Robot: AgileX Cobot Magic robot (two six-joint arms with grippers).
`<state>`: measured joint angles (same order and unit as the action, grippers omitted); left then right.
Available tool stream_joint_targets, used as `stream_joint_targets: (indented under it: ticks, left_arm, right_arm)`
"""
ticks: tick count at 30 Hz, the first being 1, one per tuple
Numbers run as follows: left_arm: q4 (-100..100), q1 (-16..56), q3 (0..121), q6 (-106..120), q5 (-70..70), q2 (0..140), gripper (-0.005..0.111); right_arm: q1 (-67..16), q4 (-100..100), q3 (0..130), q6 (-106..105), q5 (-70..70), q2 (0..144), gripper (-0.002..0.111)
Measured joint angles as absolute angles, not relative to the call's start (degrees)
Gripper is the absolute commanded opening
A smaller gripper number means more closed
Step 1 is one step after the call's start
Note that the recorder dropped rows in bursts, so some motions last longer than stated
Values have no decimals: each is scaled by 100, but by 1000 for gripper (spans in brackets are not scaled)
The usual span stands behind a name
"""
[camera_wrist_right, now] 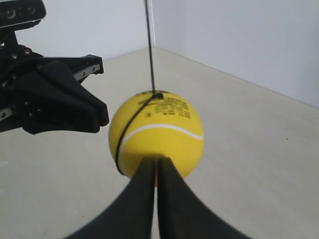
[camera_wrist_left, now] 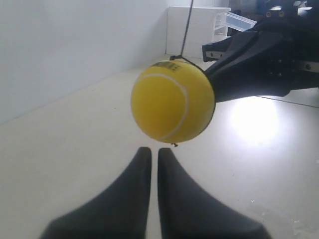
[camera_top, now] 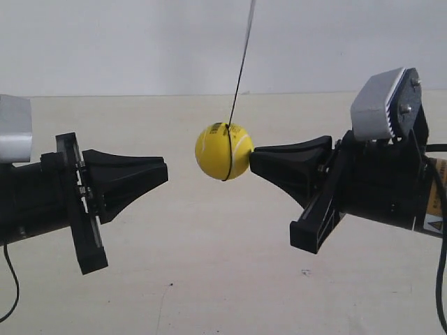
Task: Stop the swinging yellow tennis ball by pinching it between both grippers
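Observation:
The yellow tennis ball (camera_top: 223, 151) hangs on a thin black string (camera_top: 241, 66) between the two arms. My right gripper (camera_top: 253, 158) is shut and its tips touch the ball's side; in the right wrist view its tips (camera_wrist_right: 156, 160) press against the ball (camera_wrist_right: 156, 134). My left gripper (camera_top: 166, 171) is shut too and stands a short gap away from the ball. In the left wrist view the ball (camera_wrist_left: 173, 101) floats just beyond the left gripper (camera_wrist_left: 150, 151), with the right gripper (camera_wrist_left: 259, 64) behind it.
A pale tabletop (camera_top: 223, 279) lies under both arms, with a white wall (camera_top: 140, 42) behind. White furniture (camera_wrist_left: 199, 25) stands far off in the left wrist view.

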<state>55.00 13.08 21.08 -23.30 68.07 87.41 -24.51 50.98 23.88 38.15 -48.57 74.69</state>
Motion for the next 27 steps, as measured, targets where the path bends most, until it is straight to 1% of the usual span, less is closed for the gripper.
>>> stream_joint_targets:
  ticks: [12, 21, 27]
  left_arm:
    - [5488, 1320, 2108, -2330, 6914, 8741, 5]
    - [5180, 1786, 2116, -2035, 6936, 8741, 5]
    - [4804, 1816, 2116, -1867, 6813, 8741, 5]
  right_arm:
    - [-2451, 4874, 2388, 3767, -4836, 7469, 0]
    - [-2451, 4742, 2388, 3740, -4732, 7469, 0]
    - [-2451, 4772, 2388, 3740, -4408, 7469, 0]
